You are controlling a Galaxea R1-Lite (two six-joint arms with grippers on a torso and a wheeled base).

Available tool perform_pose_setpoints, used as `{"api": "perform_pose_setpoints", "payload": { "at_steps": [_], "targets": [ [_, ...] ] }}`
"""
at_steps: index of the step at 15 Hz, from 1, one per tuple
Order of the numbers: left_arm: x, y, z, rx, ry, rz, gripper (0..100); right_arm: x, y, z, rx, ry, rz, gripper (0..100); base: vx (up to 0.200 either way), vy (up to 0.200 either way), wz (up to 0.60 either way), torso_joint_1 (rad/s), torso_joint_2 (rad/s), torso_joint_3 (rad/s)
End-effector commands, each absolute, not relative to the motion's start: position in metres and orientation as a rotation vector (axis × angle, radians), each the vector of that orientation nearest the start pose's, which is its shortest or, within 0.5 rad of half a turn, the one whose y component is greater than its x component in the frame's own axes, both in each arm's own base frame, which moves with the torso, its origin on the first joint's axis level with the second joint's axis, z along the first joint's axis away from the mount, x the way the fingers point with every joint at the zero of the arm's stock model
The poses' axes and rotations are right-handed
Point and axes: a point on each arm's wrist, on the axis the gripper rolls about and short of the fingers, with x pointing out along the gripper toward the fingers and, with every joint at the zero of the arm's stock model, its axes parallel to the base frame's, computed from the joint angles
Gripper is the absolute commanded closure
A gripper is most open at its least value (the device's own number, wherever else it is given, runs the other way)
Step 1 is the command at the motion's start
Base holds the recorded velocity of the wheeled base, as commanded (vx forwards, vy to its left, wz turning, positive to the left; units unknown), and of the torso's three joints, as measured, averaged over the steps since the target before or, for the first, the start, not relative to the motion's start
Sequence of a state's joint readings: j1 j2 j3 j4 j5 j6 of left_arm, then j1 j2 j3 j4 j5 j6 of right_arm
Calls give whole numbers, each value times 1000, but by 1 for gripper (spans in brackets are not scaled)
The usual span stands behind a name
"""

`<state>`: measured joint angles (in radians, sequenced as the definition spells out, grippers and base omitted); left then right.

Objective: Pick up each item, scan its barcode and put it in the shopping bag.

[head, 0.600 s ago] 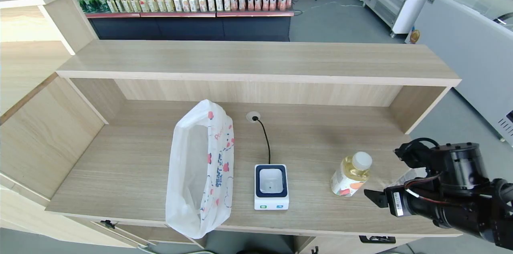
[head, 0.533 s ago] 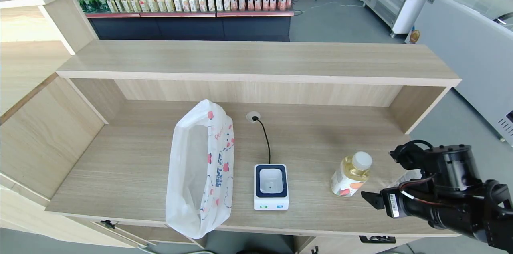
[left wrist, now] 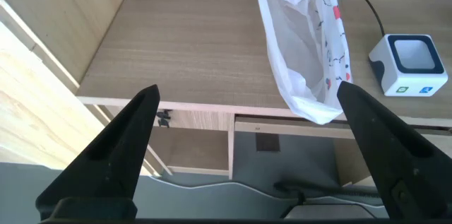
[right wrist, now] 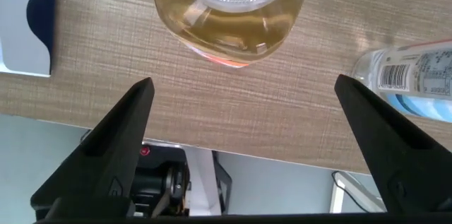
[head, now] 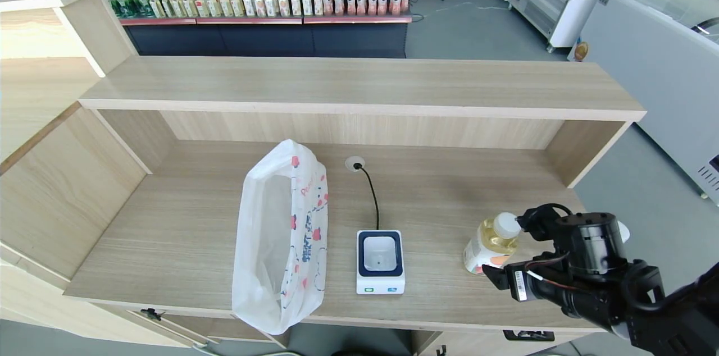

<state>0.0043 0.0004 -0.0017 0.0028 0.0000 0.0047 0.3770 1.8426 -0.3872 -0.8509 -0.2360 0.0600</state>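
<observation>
Shop counter [head: 180,221] is bearing 1 open shopping bag [head: 281,232] centre-left, 1 amber-filled bottle [head: 493,243]; left gripper [left wrist: 247,91], right gripper [right wrist: 244,86] are spreading wide.

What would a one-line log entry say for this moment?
right tool: open, facing yellow bottle, no grip | left tool: open, empty | yellow bottle: upright on counter

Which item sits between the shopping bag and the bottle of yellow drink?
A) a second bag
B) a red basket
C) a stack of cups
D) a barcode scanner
D: in the head view the white barcode scanner sits between the shopping bag and the bottle.
</observation>
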Motion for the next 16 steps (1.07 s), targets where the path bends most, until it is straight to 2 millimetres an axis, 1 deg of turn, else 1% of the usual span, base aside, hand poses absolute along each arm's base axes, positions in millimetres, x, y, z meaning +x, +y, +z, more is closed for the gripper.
{"api": "perform_pose_setpoints", "payload": {
  "at_steps": [1, 5, 7, 10, 14, 16],
  "targets": [
    [-23, 0, 76, 5, 2, 5, 0, 248, 94, 53, -134, 604, 119, 0, 0, 0, 0, 0, 0, 0],
    [-23, 0, 76, 5, 2, 5, 0, 258, 99, 39, -129, 585, 120, 0, 0, 0, 0, 0, 0, 0],
    [-23, 0, 76, 5, 2, 5, 0, 259, 99, 37, -128, 577, 119, 0, 0, 0, 0, 0, 0, 0],
    [-23, 0, 76, 5, 2, 5, 0, 267, 102, 29, -114, 534, 123, 0, 0, 0, 0, 0, 0, 0],
    [-23, 0, 76, 5, 2, 5, 0, 275, 113, 25, -104, 473, 152, 0, 0, 0, 0, 0, 0, 0],
    [-23, 0, 76, 5, 2, 5, 0, 284, 120, 23, -94, 433, 163, 0, 0, 0, 0, 0, 0, 0]
  ]
}}
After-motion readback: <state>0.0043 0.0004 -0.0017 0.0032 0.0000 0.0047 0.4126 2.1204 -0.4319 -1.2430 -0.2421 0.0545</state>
